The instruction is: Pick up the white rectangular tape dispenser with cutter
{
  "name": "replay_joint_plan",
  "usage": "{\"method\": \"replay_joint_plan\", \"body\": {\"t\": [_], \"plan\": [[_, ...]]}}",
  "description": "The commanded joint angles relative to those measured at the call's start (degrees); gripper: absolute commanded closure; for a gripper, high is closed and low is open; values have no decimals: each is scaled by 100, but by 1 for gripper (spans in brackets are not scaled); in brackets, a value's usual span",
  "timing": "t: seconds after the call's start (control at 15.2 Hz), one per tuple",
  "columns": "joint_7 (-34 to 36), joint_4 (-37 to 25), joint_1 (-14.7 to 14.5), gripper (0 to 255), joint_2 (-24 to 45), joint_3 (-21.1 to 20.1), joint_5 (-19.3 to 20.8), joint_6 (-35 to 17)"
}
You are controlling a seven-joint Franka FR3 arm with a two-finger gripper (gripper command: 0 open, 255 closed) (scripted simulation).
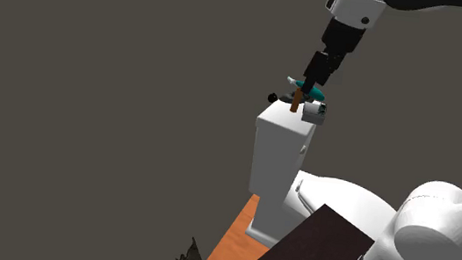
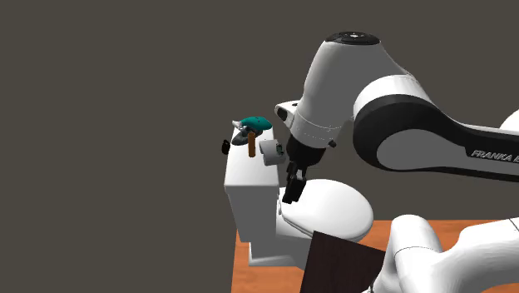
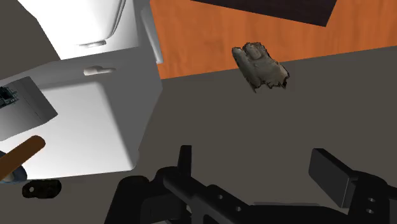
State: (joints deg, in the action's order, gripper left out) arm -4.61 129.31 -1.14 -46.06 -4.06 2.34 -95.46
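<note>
- White-grey tape dispenser (image 1: 314, 113), boxy, resting on the flat top of a white toilet tank (image 1: 277, 160), at the corner of that top toward the shoulder view's right
- Just beside it on the same top, a small hammer-like tool with a teal head (image 1: 310, 91) and a brown handle (image 1: 295, 104)
- Further along the top, at the edge toward the shoulder view's left, a little black object (image 1: 272, 96)
- Black gripper (image 1: 311, 82) hanging in the air off a white arm (image 1: 361, 6), overlapping the teal head in the shoulder view
- In the second exterior view, drawn lower, against the tank's side and next to the toilet's closed white lid (image 2: 333, 208); true height against the tank hard to settle between the two views
- Fingers (image 3: 185, 160) spread well apart, released, clasping nothing, with dark grey floor (image 3: 254, 127) between them in the wrist view
- From the wrist, dispenser well off to one side of the gripper, apart from both fingers, lying on the tank top with the brown handle and the black object near it
- Orange floor patch (image 3: 254, 32) under the toilet, with a brownish crumpled lump (image 3: 261, 67) at its border on the grey
- Dark brown stand (image 1: 313, 253) at the shoulder view's lower right, close to the toilet bowl
</note>
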Motion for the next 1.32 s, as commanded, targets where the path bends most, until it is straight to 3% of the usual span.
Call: {"method": "replay_joint_plan", "body": {"t": [0.0,0.66,1.25], "plan": [[0,0,0,0,0,0,0,0],[-845,-400,398,0,1120,1199,208,-538],[-1687,-1205,628,0,2496,2244,5,-862]]}}
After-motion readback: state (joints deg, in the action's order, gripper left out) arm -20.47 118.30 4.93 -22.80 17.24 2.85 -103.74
